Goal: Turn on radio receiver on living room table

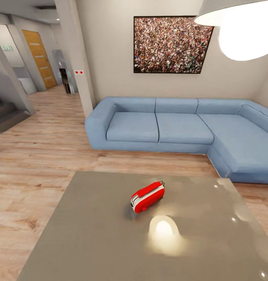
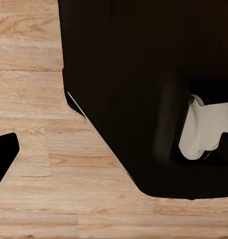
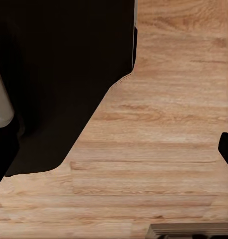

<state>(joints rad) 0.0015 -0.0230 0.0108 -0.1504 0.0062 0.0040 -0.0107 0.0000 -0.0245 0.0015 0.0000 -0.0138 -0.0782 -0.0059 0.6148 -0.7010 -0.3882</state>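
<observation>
Head view, nearest first: the grey glossy desk point(image 1: 91, 234) spreads across the foreground, and the radio receiver point(image 1: 147, 197) lies on its side near the middle, just beside a bright reflection of the pendant lamp point(image 1: 243, 27). Beyond the desk runs the wood plank floor point(image 1: 40, 156), then the blue L-shaped sofa point(image 1: 177, 125) and the crowd picture point(image 1: 171, 45) on the far wall of the living room. Both wrist views look down on planks and the robot's dark body; whether either pincer is open or closed I cannot tell. A likely risk: the radio is small and tipped over, so a careless reach could push it sliding across the slick top instead of pressing its switch. No containers are visible.
</observation>
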